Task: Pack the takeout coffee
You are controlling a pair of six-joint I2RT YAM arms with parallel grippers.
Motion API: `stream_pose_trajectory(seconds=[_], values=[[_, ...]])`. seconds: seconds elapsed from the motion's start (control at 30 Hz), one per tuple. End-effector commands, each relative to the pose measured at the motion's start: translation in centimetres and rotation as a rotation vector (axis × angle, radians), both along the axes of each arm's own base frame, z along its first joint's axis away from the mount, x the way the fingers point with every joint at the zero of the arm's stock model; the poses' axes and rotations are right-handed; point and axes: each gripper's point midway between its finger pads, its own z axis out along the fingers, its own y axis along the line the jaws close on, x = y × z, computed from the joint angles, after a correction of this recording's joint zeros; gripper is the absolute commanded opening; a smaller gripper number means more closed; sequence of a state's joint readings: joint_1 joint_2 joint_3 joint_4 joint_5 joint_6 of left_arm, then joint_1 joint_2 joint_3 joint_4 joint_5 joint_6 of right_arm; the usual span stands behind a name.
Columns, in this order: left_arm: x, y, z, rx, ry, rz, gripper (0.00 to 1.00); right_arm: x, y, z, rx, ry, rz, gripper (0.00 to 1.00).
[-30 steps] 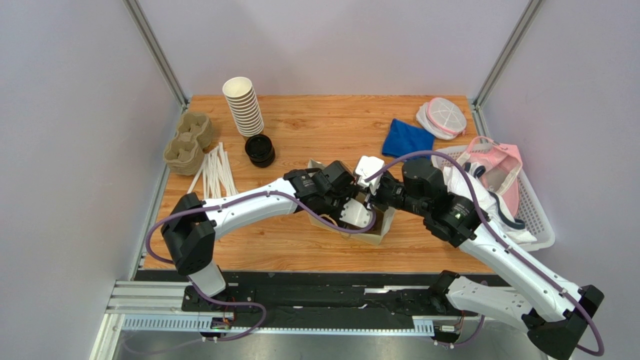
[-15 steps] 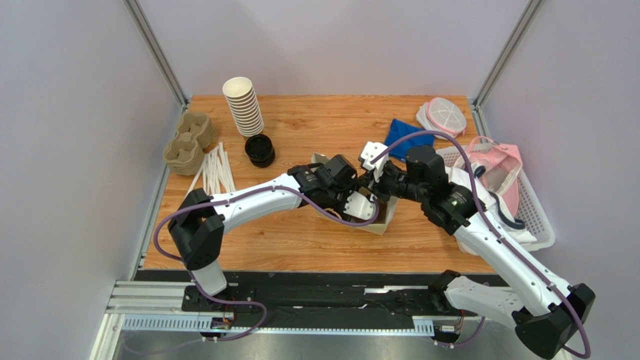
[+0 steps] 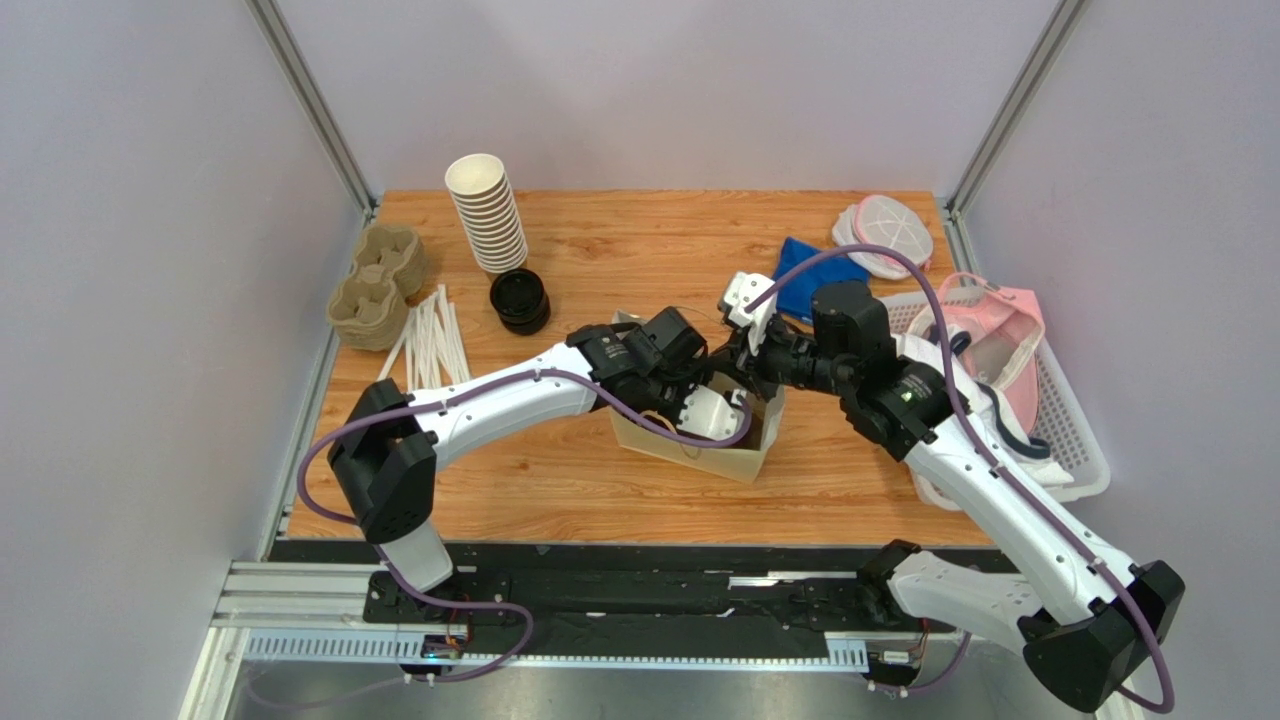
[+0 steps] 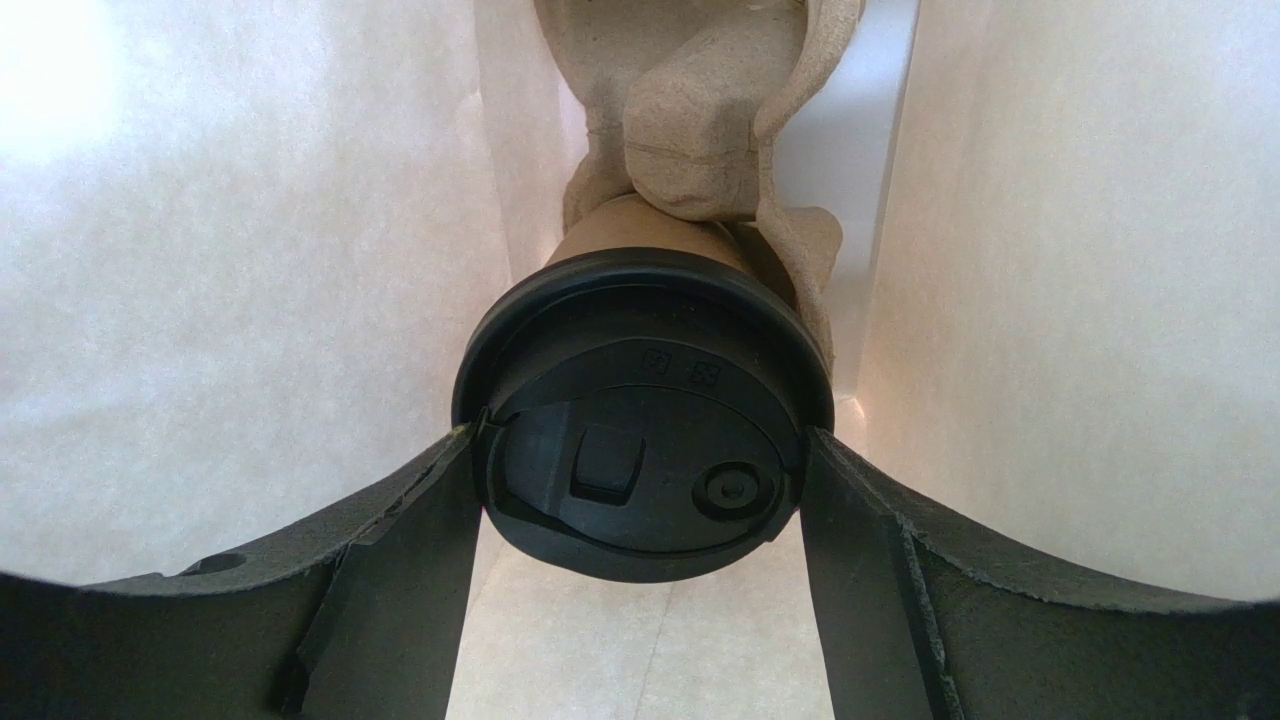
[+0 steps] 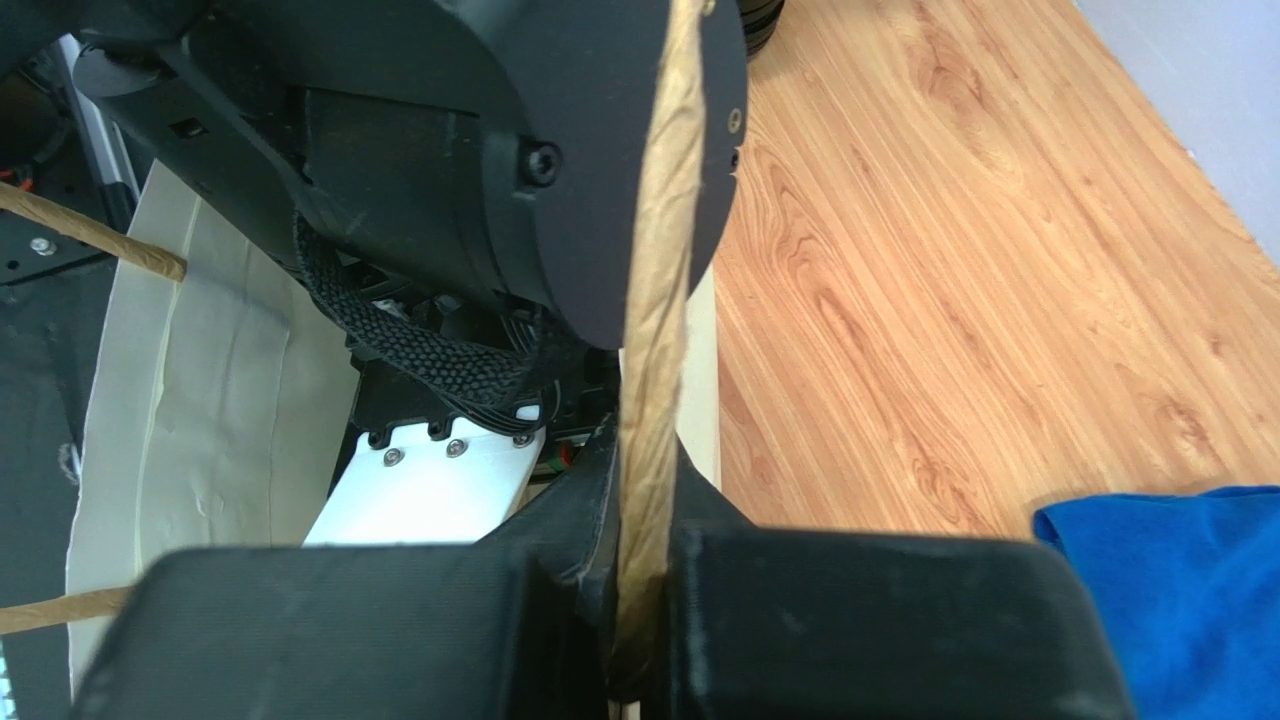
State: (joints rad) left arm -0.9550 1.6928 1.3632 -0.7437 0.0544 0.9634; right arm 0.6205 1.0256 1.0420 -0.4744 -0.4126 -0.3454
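Holding coffee (image 4: 646,323) by its lid (image 4: 601,465) inside bag (image 4: 226,300) with left gripper (image 4: 643,458), pinching handle (image 5: 669,270) tight in right gripper (image 5: 639,593), next likely needing level set-down, then release.

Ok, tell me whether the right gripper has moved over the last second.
Yes. In the top view the right gripper has moved up the picture, nearer the fixed blue cloth.

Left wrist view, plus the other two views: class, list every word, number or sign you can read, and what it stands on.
None readable.
Takeout coffee: small raised marks on its black lid, too faint to read.
Paper bag: no print visible.
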Motion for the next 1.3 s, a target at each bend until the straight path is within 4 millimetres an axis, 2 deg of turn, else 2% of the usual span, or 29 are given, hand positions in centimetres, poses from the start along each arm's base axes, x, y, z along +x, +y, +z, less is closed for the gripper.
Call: stream_pose_trajectory(seconds=[0.0,0.23,0.33,0.43,0.53,0.63,0.83,1.07,1.27], values=[[-3.0,1.7,-1.1,0.047,0.120,-0.010,0.46,-0.1,0.3,0.4,0.034,0.073,-0.001,0.00],[-3.2,1.3,0.0,0.025,0.099,-0.018,0.52,0.0,0.4,-0.1,0.025,0.089,0.003,0.00],[-3.3,1.2,0.3,0.016,0.093,-0.018,0.53,0.7,0.3,-0.5,0.005,0.086,-0.021,0.00],[-3.3,1.2,0.6,0.014,0.086,-0.019,0.53,2.4,-0.5,-1.2,-0.034,0.073,-0.113,0.00],[-3.4,1.4,0.5,0.016,0.088,-0.019,0.53,3.2,-0.6,-1.0,-0.040,0.063,-0.144,0.00],[-3.4,1.5,0.2,0.024,0.087,-0.016,0.53,3.0,-0.3,-0.6,-0.032,0.064,-0.119,0.00],[-3.1,1.1,1.0,0.000,0.071,-0.012,0.55,2.1,0.0,-1.0,-0.029,0.064,-0.069,0.00],[-2.4,0.3,3.5,-0.036,0.030,-0.020,0.59,1.9,0.2,-0.9,-0.022,0.065,-0.052,0.00],[-2.8,0.0,4.8,-0.047,0.050,-0.045,0.65,1.9,0.1,-0.9,-0.026,0.060,-0.049,0.00]])
